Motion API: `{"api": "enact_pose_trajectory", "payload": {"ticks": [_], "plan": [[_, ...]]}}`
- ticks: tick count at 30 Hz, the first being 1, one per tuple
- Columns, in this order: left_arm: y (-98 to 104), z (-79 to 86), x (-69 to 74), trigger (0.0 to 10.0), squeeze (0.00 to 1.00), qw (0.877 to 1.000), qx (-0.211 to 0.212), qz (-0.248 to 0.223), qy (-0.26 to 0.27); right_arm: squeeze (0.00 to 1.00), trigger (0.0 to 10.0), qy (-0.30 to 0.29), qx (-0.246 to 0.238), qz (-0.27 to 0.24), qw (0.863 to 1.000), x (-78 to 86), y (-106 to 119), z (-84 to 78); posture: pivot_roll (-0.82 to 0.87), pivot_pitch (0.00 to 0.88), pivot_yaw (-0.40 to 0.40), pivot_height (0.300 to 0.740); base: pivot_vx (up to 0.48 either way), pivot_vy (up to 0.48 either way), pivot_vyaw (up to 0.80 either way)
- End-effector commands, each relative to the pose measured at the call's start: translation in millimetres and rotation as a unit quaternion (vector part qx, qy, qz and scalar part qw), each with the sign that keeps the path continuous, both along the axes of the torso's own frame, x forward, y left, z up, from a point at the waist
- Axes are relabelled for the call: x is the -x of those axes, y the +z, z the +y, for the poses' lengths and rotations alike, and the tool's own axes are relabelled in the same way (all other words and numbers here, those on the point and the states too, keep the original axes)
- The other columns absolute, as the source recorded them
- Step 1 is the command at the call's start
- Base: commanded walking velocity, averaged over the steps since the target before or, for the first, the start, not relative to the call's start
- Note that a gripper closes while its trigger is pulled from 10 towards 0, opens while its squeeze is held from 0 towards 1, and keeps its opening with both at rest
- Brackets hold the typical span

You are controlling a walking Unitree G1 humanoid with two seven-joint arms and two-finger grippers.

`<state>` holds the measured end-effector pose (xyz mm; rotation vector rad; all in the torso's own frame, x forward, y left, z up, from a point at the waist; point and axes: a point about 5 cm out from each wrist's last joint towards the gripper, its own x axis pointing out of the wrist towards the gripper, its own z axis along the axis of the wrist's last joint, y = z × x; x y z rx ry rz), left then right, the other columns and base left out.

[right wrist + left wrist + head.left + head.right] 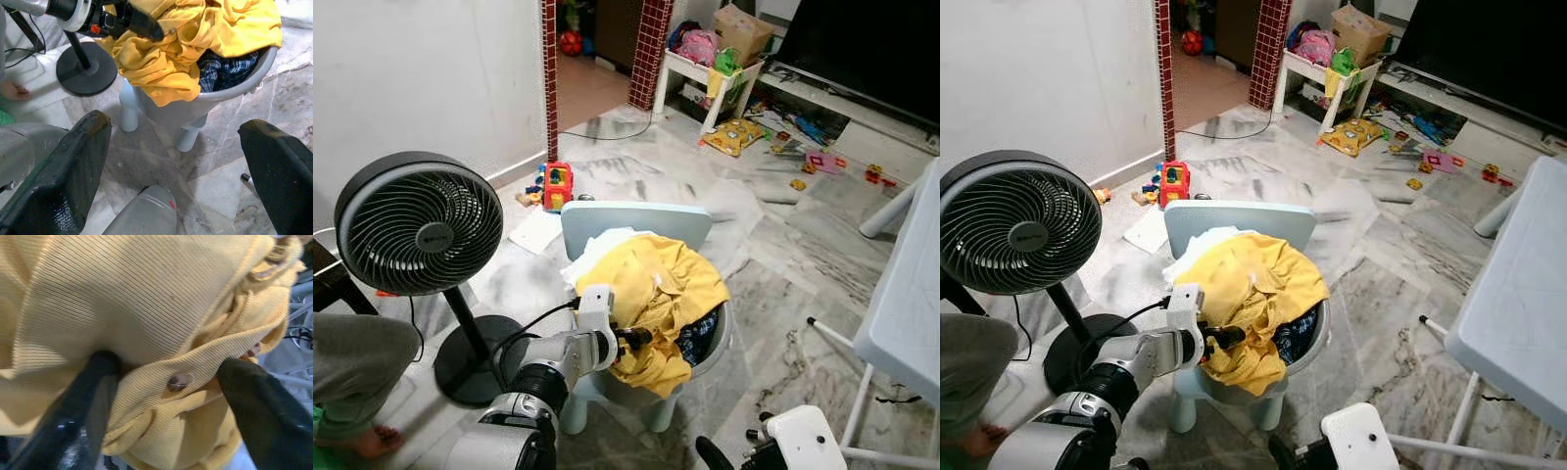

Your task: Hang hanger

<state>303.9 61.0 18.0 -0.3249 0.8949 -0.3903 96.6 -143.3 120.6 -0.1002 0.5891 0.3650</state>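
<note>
Marble floor [783,294]; left gripper [644,339] spread against yellow garment [656,284]; hanger unseen.

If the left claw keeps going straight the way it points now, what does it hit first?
The yellow garment. The left claw is open with its fingers already against the ribbed cloth beside a button, so it would likely just push deeper into the pile.

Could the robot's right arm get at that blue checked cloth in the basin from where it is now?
Probably yes. The right gripper hangs open over the floor, short of the basin, and the checked cloth lies bare on its near side, with the yellow garment beside it.
</note>
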Motion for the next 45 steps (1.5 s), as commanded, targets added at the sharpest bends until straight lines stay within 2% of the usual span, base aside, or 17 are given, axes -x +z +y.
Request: {"api": "enact_pose_trajectory", "payload": {"ticks": [1,5,14,20,24,26,31,32,34,36,40,43,45], "plan": [[2,2.4,-3.4,0.0,0.00,1.000,-0.015,-0.007,0.002,0.00,10.0,-0.005,0.010,-0.008,1.000,-2.0,5,-4.4,-0.23,0.083,-0.117,0.740,0.000,0.000,0.00],[2,4.2,-4.4,0.0,0.00,1.000,-0.017,-0.007,0.005,0.00,10.0,-0.005,0.011,-0.009,1.000,-4.0,4,-5.2,-0.22,0.080,-0.118,0.740,0.000,0.000,0.00],[11,12.7,-14.4,0.0,0.00,0.999,-0.024,-0.035,0.009,0.00,10.0,0.002,0.012,-0.025,1.000,-19.2,2,-4.2,-0.18,0.065,-0.112,0.740,0.000,0.000,0.00],[21,18.3,-22.9,0.0,0.00,0.995,-0.052,-0.082,-0.006,0.00,10.0,-0.011,0.017,-0.041,0.999,-29.1,2,-7.5,-0.16,0.054,-0.101,0.740,0.000,0.000,0.00],[28,21.4,-28.5,0.0,0.00,0.988,-0.079,-0.126,-0.038,0.00,10.0,-0.023,0.017,-0.051,0.998,-33.4,3,-9.0,-0.15,0.050,-0.097,0.740,0.000,0.000,0.00],[36,27.0,-35.1,0.0,0.00,0.976,-0.119,-0.171,-0.064,0.00,10.0,-0.025,0.016,-0.056,0.998,-36.4,2,-8.6,-0.15,0.047,-0.091,0.740,0.000,0.000,0.00],[45,35.0,-43.2,0.0,0.00,0.966,-0.140,-0.208,-0.056,0.00,10.0,-0.030,0.018,-0.060,0.998,-39.5,1,-9.2,-0.14,0.041,-0.088,0.740,0.000,0.000,0.00],[49,35.3,-45.7,0.0,0.00,0.957,-0.157,-0.234,-0.068,0.00,10.0,-0.031,0.018,-0.061,0.998,-40.6,1,-9.2,-0.14,0.039,-0.087,0.740,0.000,0.000,0.00],[50,35.3,-46.3,0.0,0.00,0.953,-0.164,-0.243,-0.074,0.00,10.0,-0.031,0.018,-0.061,0.997,-40.9,1,-9.2,-0.14,0.039,-0.087,0.740,0.000,0.000,0.00],[57,30.6,-49.0,0.0,0.00,0.934,-0.185,-0.286,-0.104,0.00,10.0,-0.032,0.019,-0.064,0.997,-42.4,1,-9.2,-0.14,0.038,-0.087,0.740,0.000,0.000,0.00],[62,23.4,-50.6,0.0,0.00,0.921,-0.193,-0.314,-0.123,0.00,10.0,-0.035,0.020,-0.069,0.997,-44.4,1,-9.4,-0.14,0.035,-0.085,0.740,0.000,0.000,0.00],[66,9.2,-49.1,0.0,0.00,0.899,-0.197,-0.352,-0.167,0.00,10.0,-0.038,0.025,-0.072,0.996,-45.1,1,-9.8,-0.15,0.036,-0.084,0.740,0.000,0.000,0.00],[66,4.7,-48.0,0.0,0.00,0.898,-0.193,-0.355,-0.175,0.00,10.0,-0.039,0.025,-0.073,0.996,-45.3,1,-9.7,-0.15,0.035,-0.081,0.740,0.000,0.000,0.00]]}}
